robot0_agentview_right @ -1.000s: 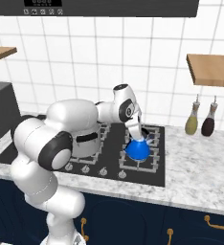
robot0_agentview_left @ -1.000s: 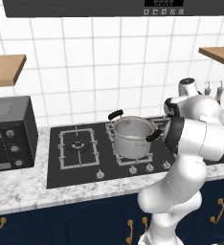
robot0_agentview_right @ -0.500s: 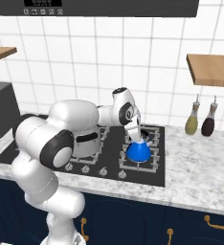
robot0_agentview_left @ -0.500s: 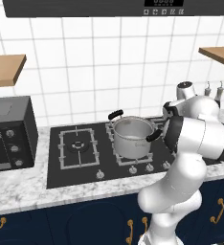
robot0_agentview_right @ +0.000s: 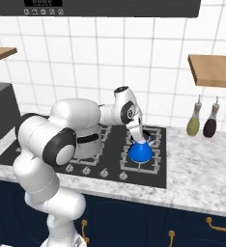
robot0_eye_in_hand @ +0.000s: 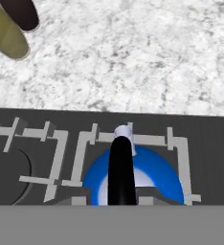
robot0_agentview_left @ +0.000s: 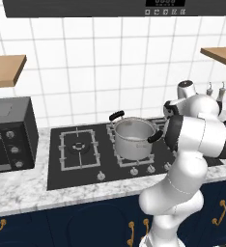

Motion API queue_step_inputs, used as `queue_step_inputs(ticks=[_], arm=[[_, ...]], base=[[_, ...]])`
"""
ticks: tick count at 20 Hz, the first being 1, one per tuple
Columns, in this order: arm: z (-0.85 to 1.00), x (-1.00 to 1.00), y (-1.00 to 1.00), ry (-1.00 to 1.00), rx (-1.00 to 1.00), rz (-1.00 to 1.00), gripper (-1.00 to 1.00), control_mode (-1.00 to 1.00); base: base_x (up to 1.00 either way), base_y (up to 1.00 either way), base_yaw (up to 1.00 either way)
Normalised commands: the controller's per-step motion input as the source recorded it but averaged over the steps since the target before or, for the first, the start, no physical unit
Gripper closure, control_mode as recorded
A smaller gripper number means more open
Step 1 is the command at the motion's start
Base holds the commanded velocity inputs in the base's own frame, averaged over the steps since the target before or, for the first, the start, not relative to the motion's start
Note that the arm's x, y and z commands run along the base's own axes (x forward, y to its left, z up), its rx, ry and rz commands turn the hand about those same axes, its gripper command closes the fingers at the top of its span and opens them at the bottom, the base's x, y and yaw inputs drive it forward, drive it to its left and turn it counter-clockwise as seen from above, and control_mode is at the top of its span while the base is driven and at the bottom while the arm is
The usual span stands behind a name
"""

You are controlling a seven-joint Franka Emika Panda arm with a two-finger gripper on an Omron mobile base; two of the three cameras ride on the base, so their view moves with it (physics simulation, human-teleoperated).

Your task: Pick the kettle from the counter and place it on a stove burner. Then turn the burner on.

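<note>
The small blue kettle (robot0_agentview_right: 140, 153) sits on the grey square grate of the right-hand stove burner (robot0_agentview_right: 155, 166), on the black cooktop. My gripper (robot0_agentview_right: 139, 140) comes down from above onto its top and looks open around the black arched handle. In the hand view the handle (robot0_eye_in_hand: 121, 167) runs straight up the middle over the blue body (robot0_eye_in_hand: 159, 178), with pale grate bars (robot0_eye_in_hand: 179, 143) around it; my fingertips show there, one on each side of the handle. The marbled counter (robot0_eye_in_hand: 133, 57) lies beyond the cooktop edge.
A big two-handled steel pot (robot0_agentview_left: 133, 140) stands on the middle burner, close beside my forearm. Silver knobs (robot0_agentview_right: 104, 172) line the cooktop's front. Two bottles (robot0_agentview_right: 194, 121) (robot0_agentview_right: 211, 123) stand on the counter at the right wall. A microwave (robot0_agentview_left: 8, 135) sits far left.
The kettle has shifted slightly to the right on the right grate. My hand has settled very slightly lower over it; nothing else has moved.
</note>
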Motion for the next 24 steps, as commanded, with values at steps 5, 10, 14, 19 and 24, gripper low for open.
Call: queue_step_inputs(ticks=[5, 10, 14, 19, 24], arm=[[0.02, 0.0, 0.0, 0.0, 0.0, 0.0, -1.0, -1.0], [0.04, -0.27, 0.0, 0.0, 0.0, 0.03, -1.0, -1.0], [0.34, -0.47, 0.0, -0.04, 0.01, 0.09, -1.0, -1.0], [0.89, -0.57, 0.01, -0.14, 0.03, 0.13, -1.0, -1.0], [0.28, -0.97, 0.37, 0.03, -0.01, 0.43, -1.0, -1.0]], base=[[0.0, 0.0, 0.0], [0.0, 0.0, 0.0], [0.0, 0.0, 0.0], [0.0, 0.0, 0.0], [0.0, 0.0, 0.0]])
